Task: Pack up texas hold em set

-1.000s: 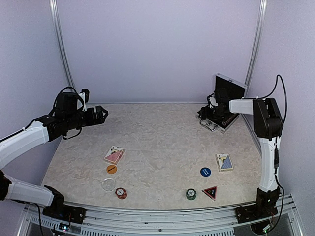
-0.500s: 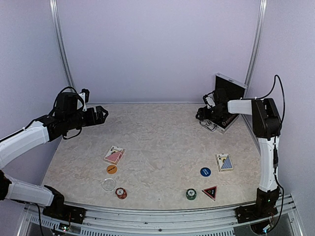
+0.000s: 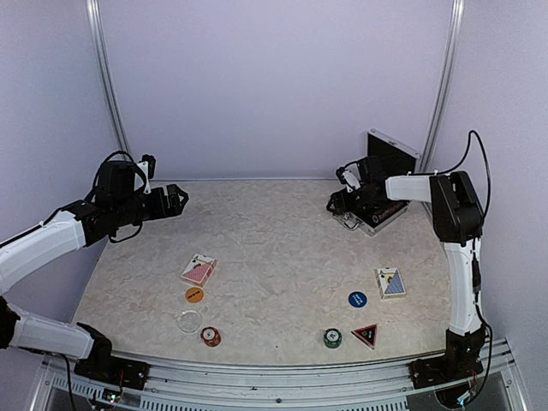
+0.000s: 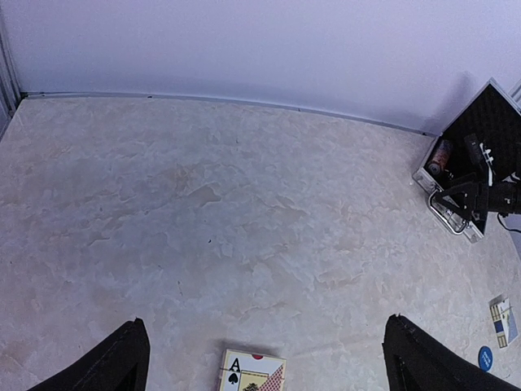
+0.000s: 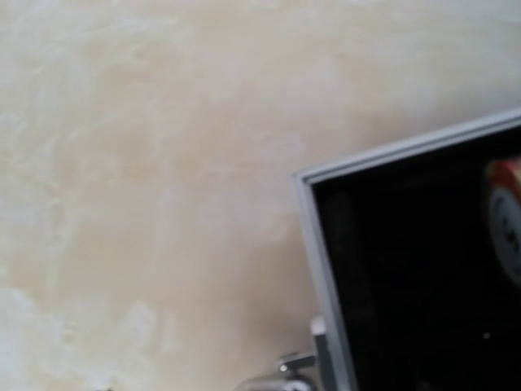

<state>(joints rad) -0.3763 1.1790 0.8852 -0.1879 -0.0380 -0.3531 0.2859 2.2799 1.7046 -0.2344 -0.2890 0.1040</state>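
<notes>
right gripper [image 3: 341,204], closure not discernible, is being held at the open silver black-lined case [image 3: 396,159], far right; it is apparently being positioned, a reach for the near blue card deck [image 3: 390,282] being called for next.

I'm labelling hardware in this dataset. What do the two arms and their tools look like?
The left arm and right arm share white tubular links joined by black joint housings. The left tool and right tool are black. Thin black cables loop off both arms. No markings are legible.
</notes>
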